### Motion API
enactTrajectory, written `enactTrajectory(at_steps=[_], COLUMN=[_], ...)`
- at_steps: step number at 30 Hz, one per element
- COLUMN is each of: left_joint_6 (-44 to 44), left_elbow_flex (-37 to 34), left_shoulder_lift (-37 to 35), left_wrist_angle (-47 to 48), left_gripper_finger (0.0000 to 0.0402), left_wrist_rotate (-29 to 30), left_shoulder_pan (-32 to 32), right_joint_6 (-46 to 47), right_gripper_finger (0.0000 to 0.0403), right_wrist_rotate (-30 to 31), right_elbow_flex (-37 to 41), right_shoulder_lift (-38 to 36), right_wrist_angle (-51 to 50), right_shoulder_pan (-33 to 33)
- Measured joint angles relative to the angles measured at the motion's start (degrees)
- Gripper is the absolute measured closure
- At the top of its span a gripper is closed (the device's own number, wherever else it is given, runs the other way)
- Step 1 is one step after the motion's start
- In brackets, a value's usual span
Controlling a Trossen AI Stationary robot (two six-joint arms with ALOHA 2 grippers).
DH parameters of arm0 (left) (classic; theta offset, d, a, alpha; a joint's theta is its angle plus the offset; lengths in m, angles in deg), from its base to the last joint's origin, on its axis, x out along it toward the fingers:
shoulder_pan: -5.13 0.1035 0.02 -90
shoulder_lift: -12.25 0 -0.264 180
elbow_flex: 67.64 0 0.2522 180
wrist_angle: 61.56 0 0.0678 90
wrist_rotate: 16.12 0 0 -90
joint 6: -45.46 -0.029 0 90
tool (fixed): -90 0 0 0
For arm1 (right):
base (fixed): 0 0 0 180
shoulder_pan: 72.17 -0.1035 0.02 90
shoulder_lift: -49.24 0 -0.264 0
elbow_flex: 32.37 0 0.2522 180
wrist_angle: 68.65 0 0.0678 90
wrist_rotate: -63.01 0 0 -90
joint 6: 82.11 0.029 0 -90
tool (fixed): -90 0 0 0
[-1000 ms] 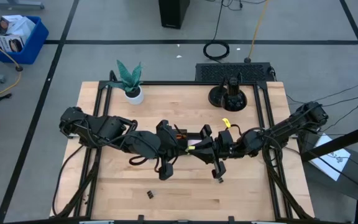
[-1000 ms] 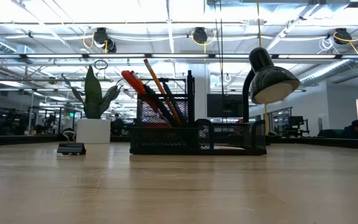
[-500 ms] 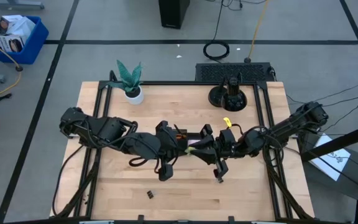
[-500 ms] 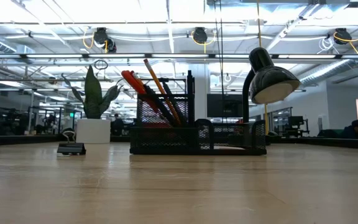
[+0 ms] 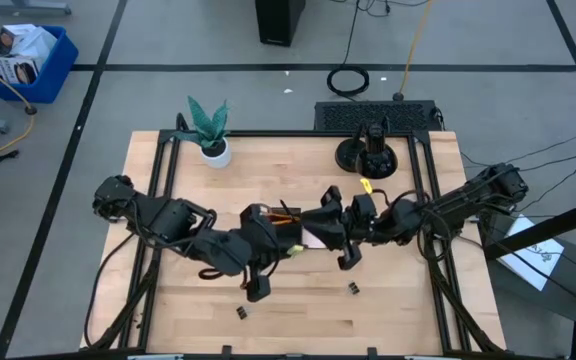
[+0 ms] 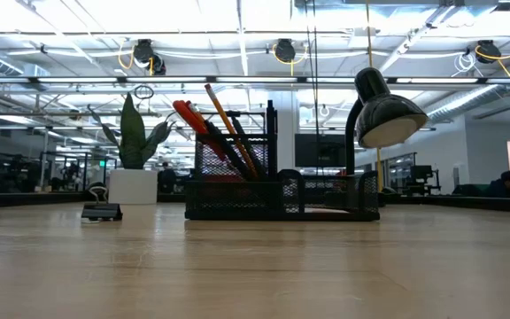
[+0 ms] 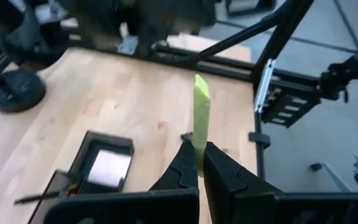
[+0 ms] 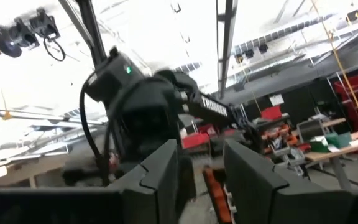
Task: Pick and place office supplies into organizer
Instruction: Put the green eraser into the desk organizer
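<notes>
Two pincers meet over the table's middle. The left pincer (image 7: 199,163) is clamped on the yellow-green piece (image 7: 201,115), held upright so it can drop edge-first; the organizer (image 7: 101,167) lies just beside and below it. The right pincer (image 8: 197,171) stands parted and empty — probably clearing space. Binder clips (image 5: 241,312) lie apart, nearer the table's (image 5: 408,310) front edge.

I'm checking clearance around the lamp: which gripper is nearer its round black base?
Right. The right gripper sits mid-table, diagonally in front of the lamp base. The left gripper, shut on a yellow-green piece, is farther out.
</notes>
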State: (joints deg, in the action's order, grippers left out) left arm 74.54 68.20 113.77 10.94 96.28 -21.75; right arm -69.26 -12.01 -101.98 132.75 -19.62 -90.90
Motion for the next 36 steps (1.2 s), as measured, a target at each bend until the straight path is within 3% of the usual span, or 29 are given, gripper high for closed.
enactTrajectory(at_steps=[7,14,25,36], left_joint_6=[5.95,11.15,13.14,5.85], left_elbow_flex=[0.0,-0.59,-16.92,-29.12], left_shoulder_lift=[0.0,0.52,0.6,0.52], left_wrist_angle=[8.44,16.31,11.08,1.88], left_gripper_finger=[0.0402,0.0402,0.0401,0.0401], left_wrist_rotate=[2.05,-0.78,-7.55,-7.3], left_shoulder_pan=[-0.97,-1.74,-1.93,3.92], right_joint_6=[-1.23,-1.98,-3.57,-5.19], right_gripper_finger=[0.0279,0.0279,0.0285,0.0288], right_wrist_rotate=[-0.02,-0.04,0.27,1.51], right_elbow_flex=[-0.02,-0.01,-0.02,-0.01], right_shoulder_lift=[0.0,-0.52,-2.07,-3.17], right_wrist_angle=[3.88,5.26,5.3,4.54], right_shoulder_pan=[0.06,0.03,0.73,0.78])
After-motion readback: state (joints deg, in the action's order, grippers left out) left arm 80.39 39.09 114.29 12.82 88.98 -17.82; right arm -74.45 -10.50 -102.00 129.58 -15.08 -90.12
